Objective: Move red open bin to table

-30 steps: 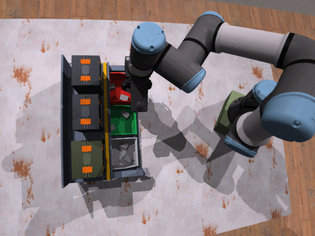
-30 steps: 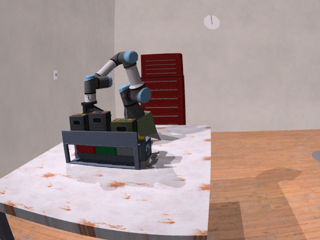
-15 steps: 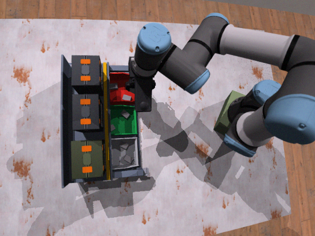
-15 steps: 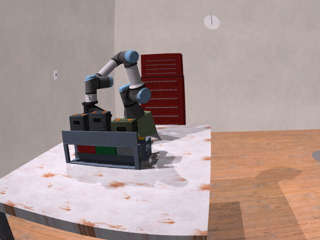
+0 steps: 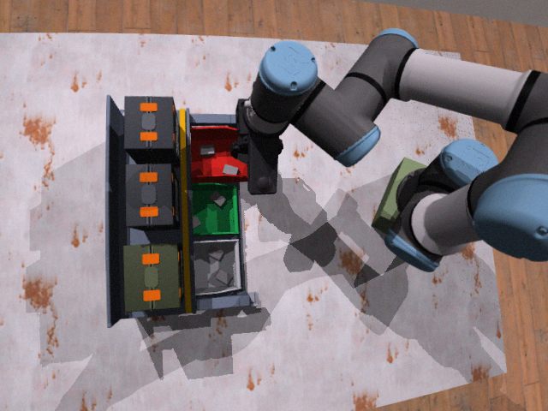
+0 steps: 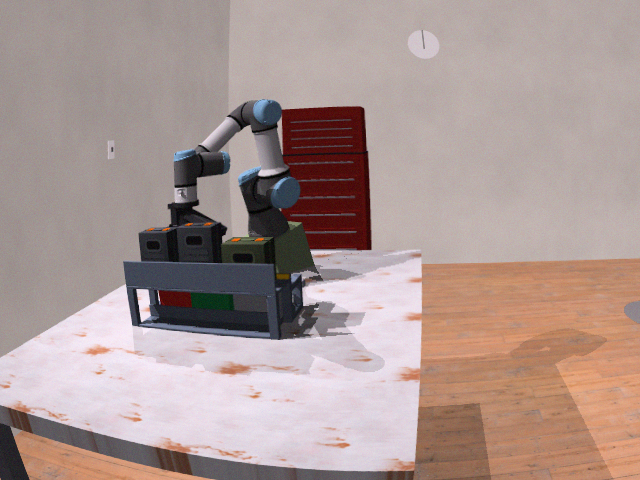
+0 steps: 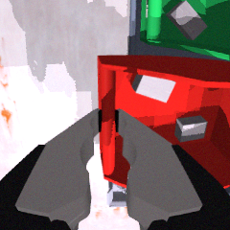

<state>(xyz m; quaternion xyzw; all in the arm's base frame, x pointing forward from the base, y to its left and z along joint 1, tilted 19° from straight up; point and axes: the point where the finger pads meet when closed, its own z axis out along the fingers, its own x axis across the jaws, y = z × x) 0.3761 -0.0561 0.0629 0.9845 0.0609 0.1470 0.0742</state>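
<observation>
The red open bin (image 5: 214,156) (image 7: 158,110) is at the far end of the shelf's lower row, beside the green bin (image 5: 217,207) (image 7: 192,24). It holds grey parts (image 5: 229,169) (image 7: 192,128). In the top view it looks tilted and raised above its slot. My gripper (image 7: 108,111) (image 5: 241,152) is shut on the bin's front wall, one finger inside and one outside. In the side view only a red strip (image 6: 174,298) shows under the shelf's top board.
The grey-blue shelf (image 5: 112,212) (image 6: 199,276) carries two dark crates (image 5: 148,122) (image 5: 148,194) and an olive crate (image 5: 150,276) on top, and a grey bin (image 5: 217,267) in the lower row. An olive box (image 5: 391,199) stands at the arm's base. A red tool cabinet (image 6: 328,175) stands behind the table.
</observation>
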